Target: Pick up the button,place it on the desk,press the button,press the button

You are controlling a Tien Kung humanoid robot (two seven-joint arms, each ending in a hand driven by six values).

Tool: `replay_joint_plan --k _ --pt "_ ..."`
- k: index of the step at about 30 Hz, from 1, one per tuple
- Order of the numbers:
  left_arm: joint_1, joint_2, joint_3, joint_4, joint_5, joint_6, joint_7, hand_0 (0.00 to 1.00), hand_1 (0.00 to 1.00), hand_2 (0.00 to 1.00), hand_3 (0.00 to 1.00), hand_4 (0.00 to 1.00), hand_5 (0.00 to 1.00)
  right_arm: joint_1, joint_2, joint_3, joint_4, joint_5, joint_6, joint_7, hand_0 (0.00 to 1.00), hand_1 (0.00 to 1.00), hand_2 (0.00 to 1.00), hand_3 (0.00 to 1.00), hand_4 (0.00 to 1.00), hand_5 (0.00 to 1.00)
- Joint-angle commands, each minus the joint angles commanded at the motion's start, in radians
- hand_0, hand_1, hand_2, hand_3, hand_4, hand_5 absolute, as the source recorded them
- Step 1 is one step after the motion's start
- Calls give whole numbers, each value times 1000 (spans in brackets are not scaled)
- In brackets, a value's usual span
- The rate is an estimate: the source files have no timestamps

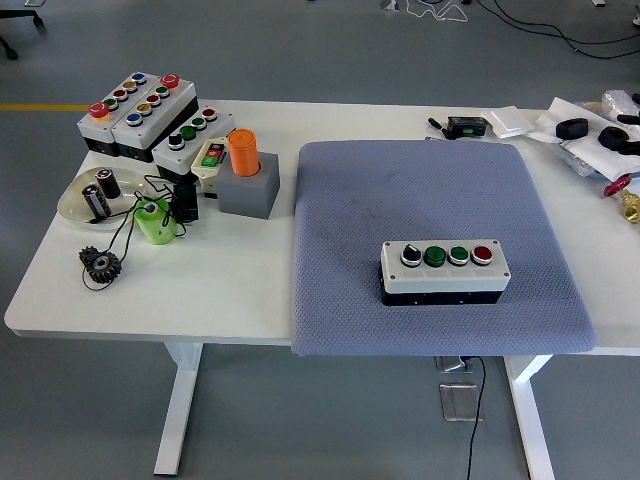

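Only the right hand's black fingertips show at the right edge of the head view, so whether the robot's hands are released, clenched or grasping anything cannot be told; nothing touches the task's thing.

Nearest the table's front edge, the button box (444,271) lies flat on the grey-blue mat (350,290), in front of the mat's middle. Its pale top carries four controls in a row: a black knob on a white base at the left, a green button, a smaller dark green one, and a red button at the right. Its base is black.

To the left, on the bare white table (230,290), a dark gear (101,264) lies near the front, with thin black wire looping around it. Just behind it stand a green cylinder (155,221) and a small black part (186,200), and a shallow white dish (72,203) holds two dark cylinders. An orange cylinder (243,153) stands upright in a grey block (249,191).

Farther back at the left, three more button boxes (150,112) sit side by side at an angle, with a small cream switch unit beside them.

At the far right, a small black device (465,126), white packets and black parts lie close together; the frame's edge cuts them off and they are hard to make out.
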Motion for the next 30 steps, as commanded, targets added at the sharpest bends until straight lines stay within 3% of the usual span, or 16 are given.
replay_joint_plan --k 11,18,30 --pt "6 -5 -2 0 14 -1 4 657 714 712 511 324 998 -93 40 112 -26 447 -9 -5 860 804 856 843 572 743" --pt "10 -8 -6 0 24 -2 6 656 714 713 515 324 998 -116 54 131 -30 463 -9 -7 858 800 848 836 578 725" --pt "6 -4 43 0 -37 -8 -11 657 713 712 516 321 998 -103 56 136 -27 463 0 -13 851 797 836 823 573 713"
